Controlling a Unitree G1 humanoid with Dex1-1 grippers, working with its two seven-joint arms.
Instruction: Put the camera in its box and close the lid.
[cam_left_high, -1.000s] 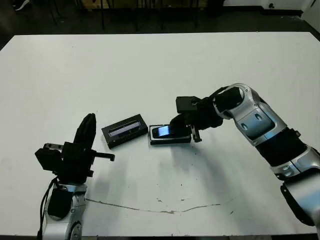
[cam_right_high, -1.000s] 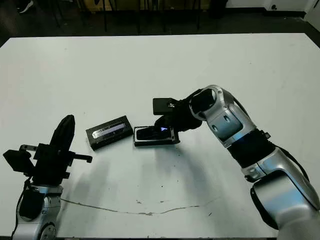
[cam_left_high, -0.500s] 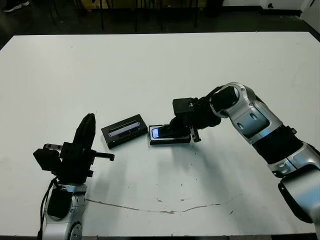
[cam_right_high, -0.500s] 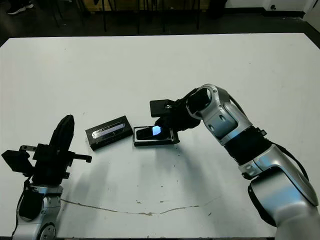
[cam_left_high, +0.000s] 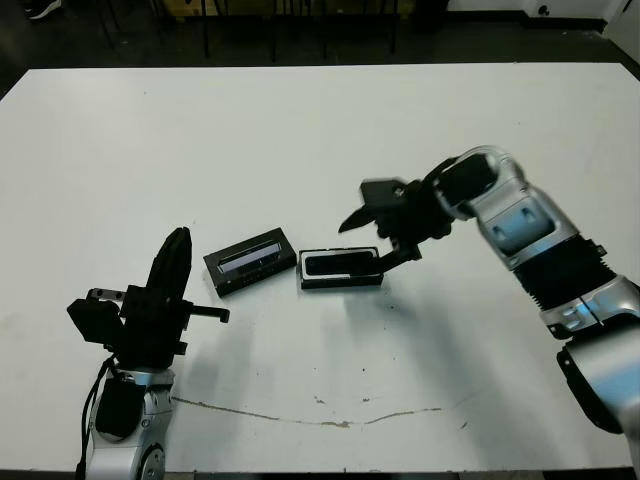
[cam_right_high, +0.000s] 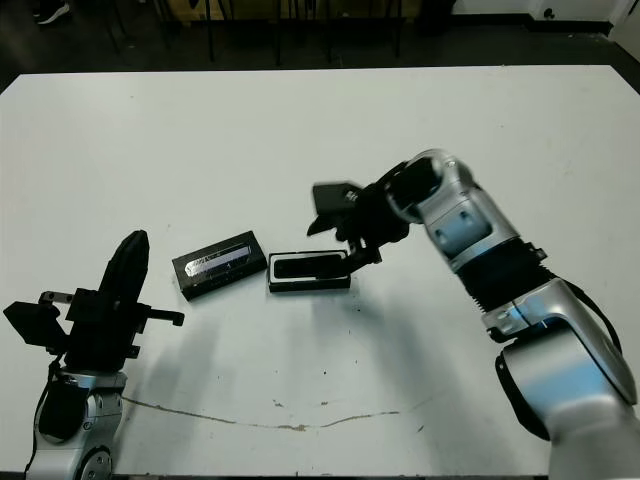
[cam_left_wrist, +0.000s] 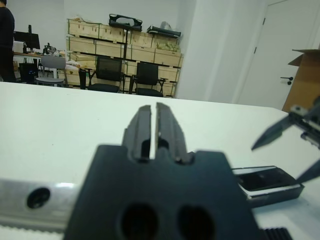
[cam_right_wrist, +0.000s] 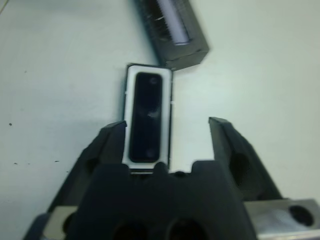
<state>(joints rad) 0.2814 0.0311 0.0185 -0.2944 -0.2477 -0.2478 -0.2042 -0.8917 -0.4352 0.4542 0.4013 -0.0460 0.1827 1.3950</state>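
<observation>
Nearest robot, left gripper (cam_left_high: 172, 262) idling, fingers pressed together, empty. Mid-desk (cam_left_high: 300, 130), camera (cam_right_wrist: 146, 117) lying inside box (cam_left_high: 340, 269); lid (cam_left_high: 249, 260) sitting beside, not yet on. Right gripper (cam_left_high: 376, 240) hovering above box, fingers spread, empty.

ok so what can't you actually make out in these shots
- Camera in the box: whether it sits fully flush; right wrist view is blurred, and it is small in the head views.
- Lid: cut off by the frame edge in the right wrist view.
- Left gripper: its own black body hides the table just ahead in the left wrist view.
</observation>
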